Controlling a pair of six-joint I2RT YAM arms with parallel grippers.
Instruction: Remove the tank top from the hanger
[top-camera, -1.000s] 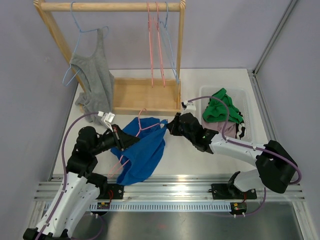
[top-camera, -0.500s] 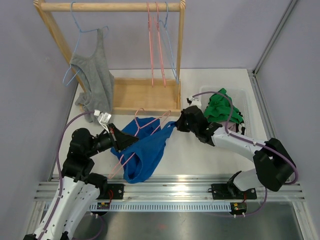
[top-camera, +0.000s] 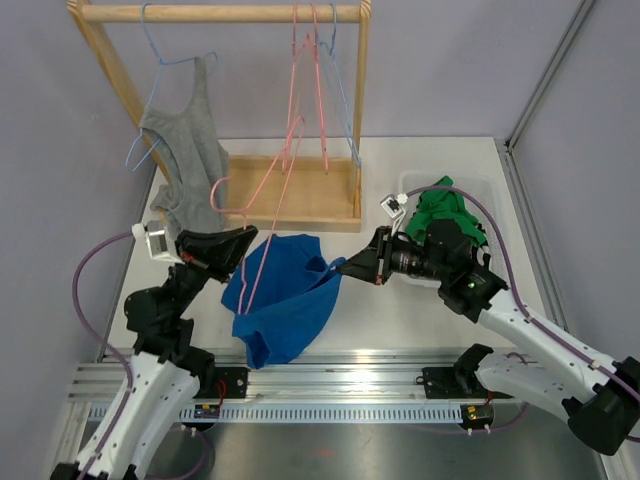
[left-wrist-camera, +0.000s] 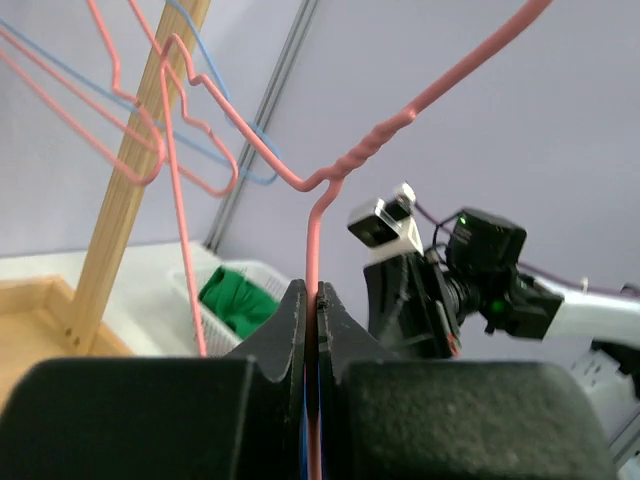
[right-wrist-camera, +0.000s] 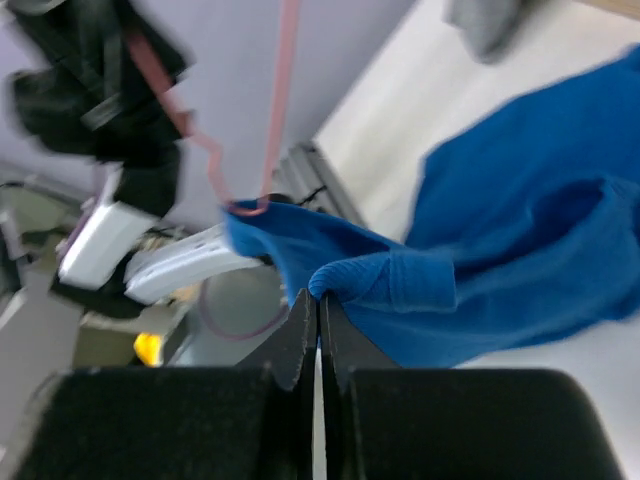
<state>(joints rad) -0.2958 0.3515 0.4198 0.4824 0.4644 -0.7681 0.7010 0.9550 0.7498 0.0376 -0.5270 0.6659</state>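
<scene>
— Since a second ago the left arm has swung up: the pink hanger that lay low over the table now stands steeply, its upper wire reaching toward the wooden rack.

— And the left gripper?

— Clamped on that thin wire. From the left wrist, both dark fingers press against the straight stem just below its twisted neck.

— Where is the blue tank top?

— On the table between the two arms, but only in part (the near end lifted, the far end spread out). The right gripper is pinched shut on a folded, ribbed edge of it and holds that edge off the surface.

— Is it off the hanger?

— Not fully. The right wrist view shows a bent corner of the pink wire meeting a pulled-out point of blue knit; whether it runs through the fabric there, I cannot tell, since that part is blurred.

— Anything else nearby?

— A grey tank top droops from a blue wire hanger on the rack's rail, and green cloth sits bundled in a white basket behind the right arm.
</scene>
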